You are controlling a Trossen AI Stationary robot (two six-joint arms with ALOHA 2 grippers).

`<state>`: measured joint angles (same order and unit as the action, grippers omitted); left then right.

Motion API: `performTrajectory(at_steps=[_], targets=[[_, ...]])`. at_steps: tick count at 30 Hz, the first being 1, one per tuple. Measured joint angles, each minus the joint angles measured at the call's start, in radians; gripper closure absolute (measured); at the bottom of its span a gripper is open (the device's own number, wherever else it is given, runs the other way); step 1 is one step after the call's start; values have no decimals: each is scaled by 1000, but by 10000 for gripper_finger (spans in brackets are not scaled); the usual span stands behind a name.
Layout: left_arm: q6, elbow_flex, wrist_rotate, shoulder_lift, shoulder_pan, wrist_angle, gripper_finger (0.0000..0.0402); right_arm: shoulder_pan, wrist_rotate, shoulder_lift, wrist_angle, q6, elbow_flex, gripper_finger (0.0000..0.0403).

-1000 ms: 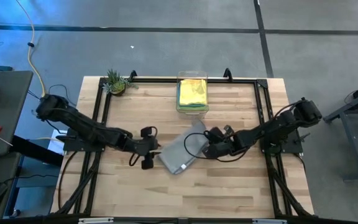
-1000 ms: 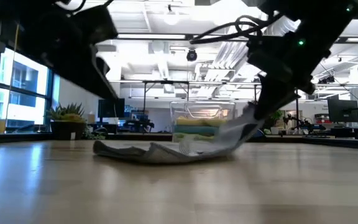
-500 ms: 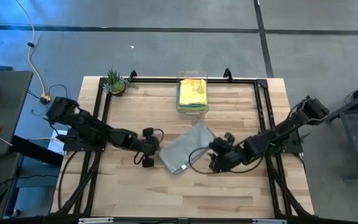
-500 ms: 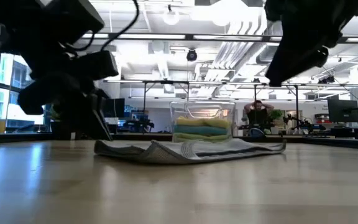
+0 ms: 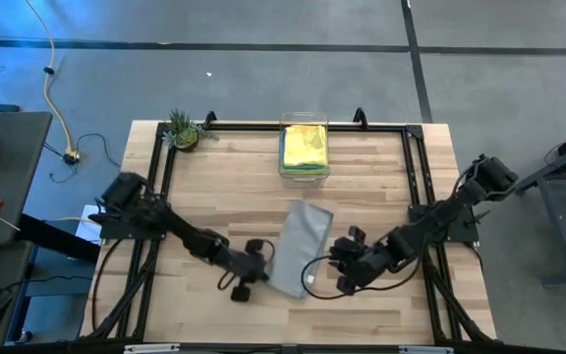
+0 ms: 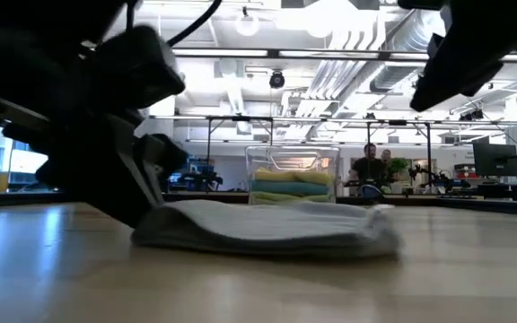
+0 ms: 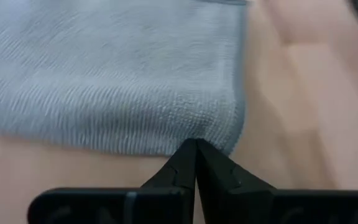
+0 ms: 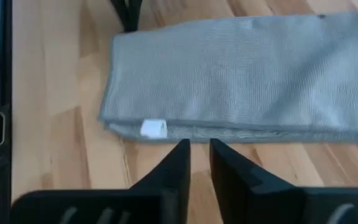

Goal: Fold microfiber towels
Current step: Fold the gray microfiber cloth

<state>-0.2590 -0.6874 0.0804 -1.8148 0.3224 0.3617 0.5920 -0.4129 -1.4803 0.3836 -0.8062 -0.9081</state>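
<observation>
The grey towel [image 5: 298, 251] lies folded into a narrow strip on the table, running from near to far; in the low view the towel [image 6: 267, 229] is a thick flat stack. My left gripper [image 5: 261, 272] is shut at its left long edge. My right gripper [image 8: 196, 144] stands just off the opposite edge, by a white label [image 8: 153, 129], with a narrow gap between its fingers and nothing in it. More towels, yellow and green, lie in a clear bin [image 5: 304, 147]. My left gripper [image 7: 196, 144] has its shut fingertips at the grey towel's hem [image 7: 199, 132], close to a corner, coming slanted down from the table's left. Whether they pinch the cloth or only touch it, I cannot tell. The towel lies flat on the table.
The bin stands at the table's far edge, in the middle. A small potted plant [image 5: 183, 130] sits at the far left corner. A black frame [image 5: 161, 167] runs around the tabletop. People show in the room beyond the table [image 6: 371, 166].
My right gripper has let go of the towel's raised corner, which dropped flat, and has gone toward the near edge. My left gripper has gone toward the near edge and right, up to the towel. The towel now lies narrower, thicker and turned near-to-far.
</observation>
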Motion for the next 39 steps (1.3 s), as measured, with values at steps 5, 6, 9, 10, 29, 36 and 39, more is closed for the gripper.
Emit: performTrajectory(at_steps=[5,6,9,10,29,36,39], targets=[[-10,-118,41,-138,51,104,401,31,9,0,-1,1,0,326],[-10,-142,40,-158,55,113,401,39,12,0,-1,1,0,320],[12,-218,13,-187,63,73,401,61,12,0,-10,-5,0,299],[18,-233,6,-179,67,32,401,68,3,-6,-28,-4,0,293],[-17,-244,113,-39,144,-196,313,182,21,-410,-35,386,-277,242],[-18,-242,116,-47,144,-183,279,183,-19,-558,180,425,-445,243],[-18,-242,116,-47,144,-186,277,181,-40,-586,216,422,-481,257]])
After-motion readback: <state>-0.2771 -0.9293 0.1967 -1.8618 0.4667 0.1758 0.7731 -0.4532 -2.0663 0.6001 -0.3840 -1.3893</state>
